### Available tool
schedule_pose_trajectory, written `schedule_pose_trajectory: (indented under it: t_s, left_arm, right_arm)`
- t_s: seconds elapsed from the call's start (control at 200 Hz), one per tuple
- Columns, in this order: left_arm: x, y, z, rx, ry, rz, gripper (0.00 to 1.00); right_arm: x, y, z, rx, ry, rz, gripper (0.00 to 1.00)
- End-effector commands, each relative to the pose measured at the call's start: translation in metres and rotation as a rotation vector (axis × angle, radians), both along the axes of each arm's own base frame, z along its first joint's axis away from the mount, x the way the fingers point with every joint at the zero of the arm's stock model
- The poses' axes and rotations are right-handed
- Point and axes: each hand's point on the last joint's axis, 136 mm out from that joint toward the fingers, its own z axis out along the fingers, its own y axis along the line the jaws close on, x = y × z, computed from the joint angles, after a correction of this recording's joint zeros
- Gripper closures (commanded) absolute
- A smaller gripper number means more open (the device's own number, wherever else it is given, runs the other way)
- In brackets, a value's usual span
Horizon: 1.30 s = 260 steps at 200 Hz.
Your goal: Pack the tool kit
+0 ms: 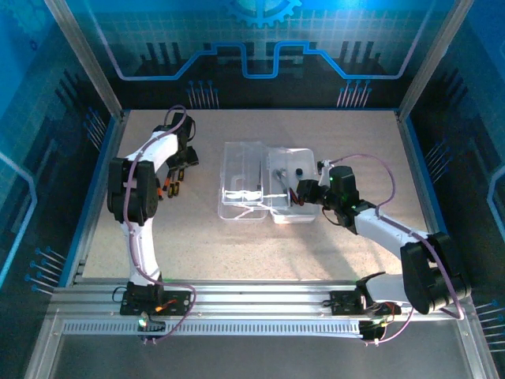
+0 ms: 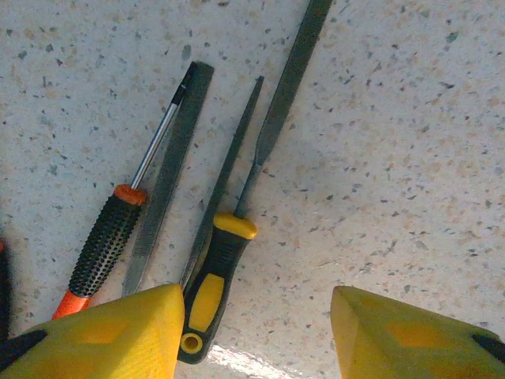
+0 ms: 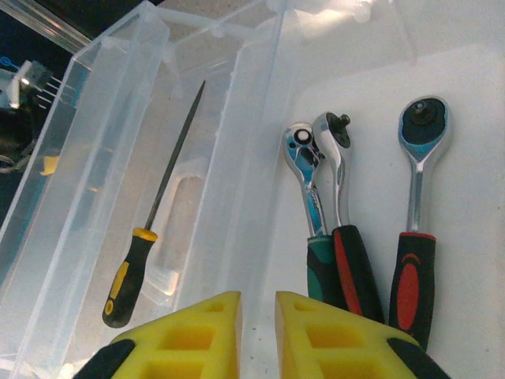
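Two halves of a clear case [image 1: 264,183] lie open at the middle of the speckled table [image 1: 237,253], lid half [image 3: 183,229] at left, tray half at right.

At far left, the left gripper [image 1: 180,167]: hangs over a row of loose tools, well apart from the case. Released, fingers [image 2: 118,332] wide apart, grasps nothing.

Under it, from left to right: a screwdriver [image 2: 106,249] with black and orange handle, a flat grey file [image 2: 175,158], a thin pointed file [image 2: 235,146], then a black-and-yellow-handled file [image 2: 211,276] just beside the left finger; cannot tell if touching.

Further right, in the lid half with its moulded handle: one slim yellow-handled file [image 3: 130,272].

In the tray half, three ratchets side by side: green-handled ratchet [image 3: 318,257], middle ratchet [image 3: 355,268] in red and black, right ratchet [image 3: 412,276] in the same colours.

Last, the right gripper [image 3: 258,316]: hovers at the tray half, almost clenched, only a thin gap, nothing between.
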Motion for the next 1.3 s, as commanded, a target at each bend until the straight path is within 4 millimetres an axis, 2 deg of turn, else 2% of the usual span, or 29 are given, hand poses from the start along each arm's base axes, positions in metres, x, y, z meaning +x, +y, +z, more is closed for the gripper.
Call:
schedule_pose_trajectory:
  t_s: [0.0,0.2,0.46,0.665,0.825,1.056,1.186,1.296]
  left_arm:
    - [-0.005,0.005,-0.008,0.01,0.049,-0.029,0.48]
    - [-0.01,0.009,-0.021,0.035,0.08,-0.045,0.5]
    - [-0.012,-0.008,-0.019,-0.048,0.072,-0.076,0.52]
    - [-0.014,-0.013,-0.02,-0.054,0.082,-0.088,0.53]
    - [-0.016,-0.005,-0.015,-0.011,0.095,-0.076,0.56]
    - [-0.02,0.002,-0.003,0.042,0.089,-0.07,0.55]
    - [-0.021,0.004,-0.006,0.052,0.108,-0.067,0.56]
    - [-0.021,0.005,-0.012,0.058,0.12,-0.067,0.63]
  right_arm:
    - [0.004,0.005,0.009,0.022,-0.032,0.007,0.8]
    - [0.004,0.005,0.007,0.02,-0.029,0.005,0.8]
    - [0.004,0.006,0.004,0.021,-0.022,0.007,0.8]
    - [0.004,0.003,0.003,0.021,-0.02,0.001,0.81]
    - [0.005,0.004,0.002,0.025,-0.015,0.003,0.81]
    - [0.006,0.005,0.0,0.023,-0.011,0.006,0.81]
    - [0.006,0.007,-0.002,0.029,-0.003,0.011,0.81]
    - [0.006,0.007,-0.003,0.027,-0.001,0.011,0.81]
